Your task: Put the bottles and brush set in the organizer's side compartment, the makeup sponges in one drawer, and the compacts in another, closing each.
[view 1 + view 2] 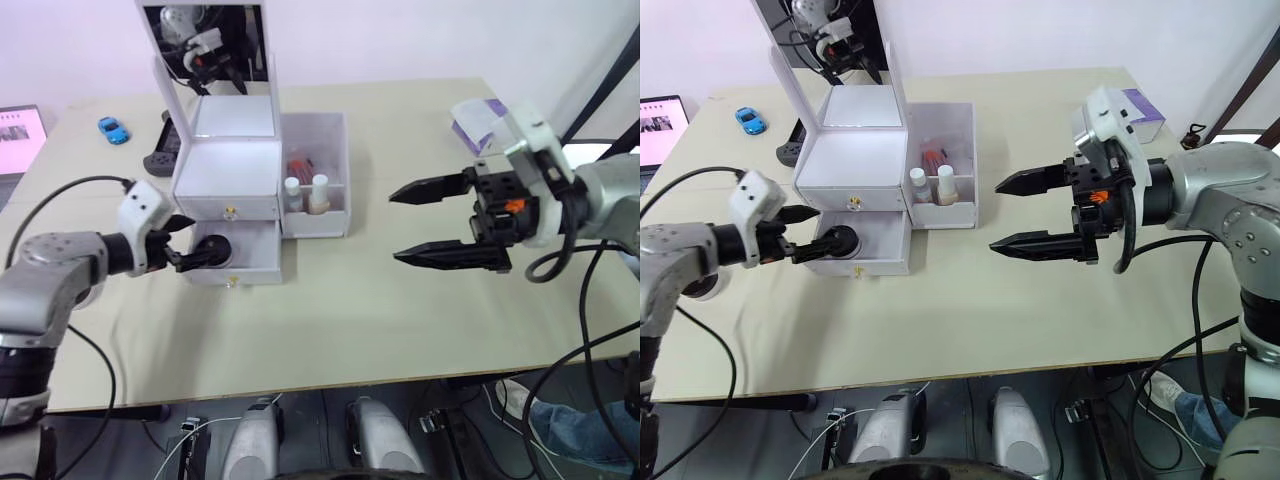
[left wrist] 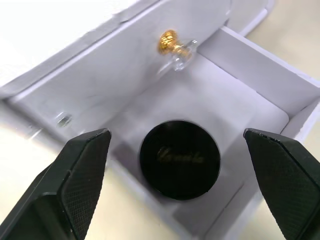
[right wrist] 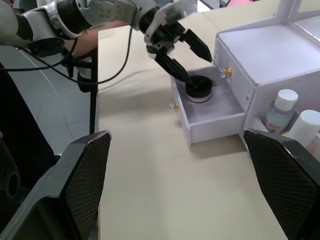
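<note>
The white organizer [image 1: 228, 165] stands at the back left of the table. Its side compartment [image 1: 330, 215] holds two white-capped bottles [image 1: 292, 190] [image 1: 319, 190] and a red brush set [image 1: 300, 165]. A gold knob marks the upper drawer [image 1: 230, 212], which is closed. The lower drawer [image 1: 255, 262] is pulled out, and a round black compact [image 2: 179, 159] lies in it. My left gripper [image 1: 188, 243] is open at that drawer, one finger on each side of the compact. To the right of the organizer my right gripper [image 1: 395, 228] hangs open and empty over the table. The makeup sponges are out of view.
A mirror [image 1: 205, 45] rises from the back of the organizer. Behind it to the left lie a blue toy car [image 1: 114, 130] and a black remote [image 1: 163, 150]. A purple and white packet [image 1: 478, 125] sits at the back right. A laptop [image 1: 20, 135] is at the far left edge.
</note>
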